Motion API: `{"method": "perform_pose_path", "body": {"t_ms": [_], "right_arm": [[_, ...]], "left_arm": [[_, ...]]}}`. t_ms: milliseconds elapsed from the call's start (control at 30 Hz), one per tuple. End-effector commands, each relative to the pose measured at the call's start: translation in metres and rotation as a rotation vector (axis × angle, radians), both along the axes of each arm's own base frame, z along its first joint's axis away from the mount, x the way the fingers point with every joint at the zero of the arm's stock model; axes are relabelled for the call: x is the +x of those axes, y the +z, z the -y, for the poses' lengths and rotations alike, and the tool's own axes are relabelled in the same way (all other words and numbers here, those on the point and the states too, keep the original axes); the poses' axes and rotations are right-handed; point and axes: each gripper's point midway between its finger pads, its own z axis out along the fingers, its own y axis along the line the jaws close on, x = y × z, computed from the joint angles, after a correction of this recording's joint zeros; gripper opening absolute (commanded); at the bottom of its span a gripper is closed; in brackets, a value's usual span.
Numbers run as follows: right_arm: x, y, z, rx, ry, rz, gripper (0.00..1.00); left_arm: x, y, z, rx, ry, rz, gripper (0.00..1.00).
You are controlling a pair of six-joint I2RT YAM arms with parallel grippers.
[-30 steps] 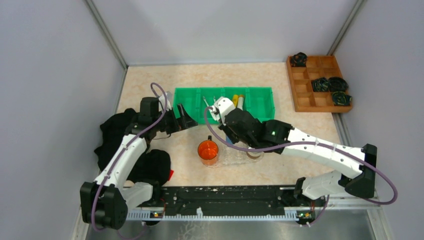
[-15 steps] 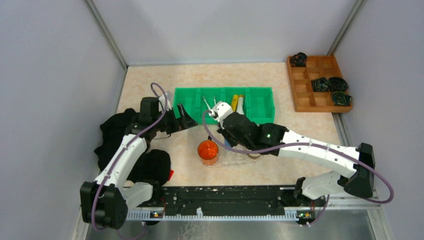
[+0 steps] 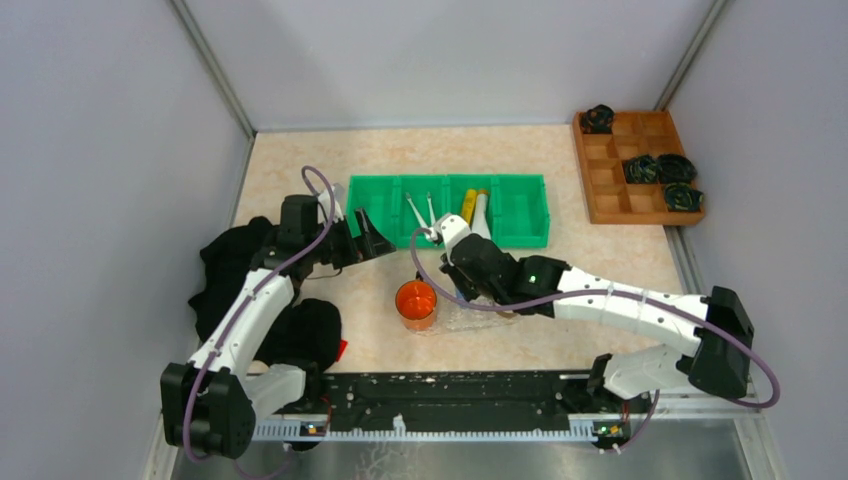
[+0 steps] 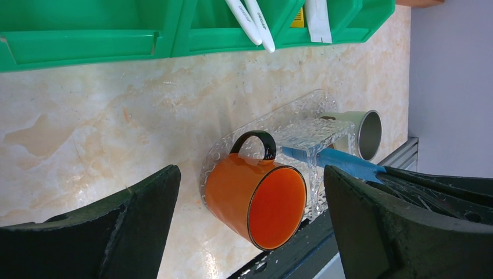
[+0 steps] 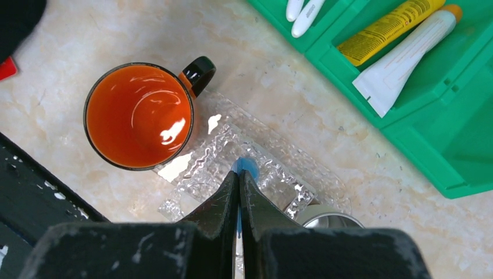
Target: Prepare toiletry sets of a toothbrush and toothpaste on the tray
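Observation:
My right gripper (image 5: 239, 176) is shut on the blue toothpaste (image 4: 340, 159), whose cap (image 5: 245, 167) points down over the middle of the clear tray (image 5: 195, 171). Whether the cap touches the tray I cannot tell. An orange mug (image 5: 138, 114) stands at one end of the tray and a metal cup (image 5: 325, 216) at the other. Two white toothbrushes (image 3: 415, 213) lie in the green bin (image 3: 520, 215), with the yellow toothpaste (image 5: 389, 23) and the white toothpaste (image 5: 407, 58) in the compartment beside them. My left gripper (image 3: 375, 238) hangs open left of the tray, holding nothing.
A brown wooden compartmented box (image 3: 610, 190) with black items sits at the far right. Black cloth (image 3: 240, 270) lies bunched along the left side under my left arm. The black rail (image 3: 450, 390) runs along the near edge.
My right gripper has moved only a little over the tray, carrying the blue toothpaste. The left arm has not moved.

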Motion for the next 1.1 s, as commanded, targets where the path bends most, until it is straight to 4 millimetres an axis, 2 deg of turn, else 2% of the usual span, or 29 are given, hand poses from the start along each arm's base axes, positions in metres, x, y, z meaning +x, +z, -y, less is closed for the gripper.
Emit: {"method": "perform_pose_path", "body": {"t_ms": [0, 533, 1067], "right_arm": [[0.006, 0.025, -0.009, 0.135, -0.017, 0.044, 0.00], [0.006, 0.034, -0.009, 0.179, -0.016, 0.061, 0.00], [0.007, 0.021, -0.014, 0.158, -0.016, 0.039, 0.00]], "left_arm": [[-0.001, -0.002, 0.002, -0.004, -0.018, 0.009, 0.99], [-0.001, -0.002, 0.002, -0.003, -0.017, 0.007, 0.99], [-0.001, -0.002, 0.002, -0.001, -0.016, 0.010, 0.99]]}}
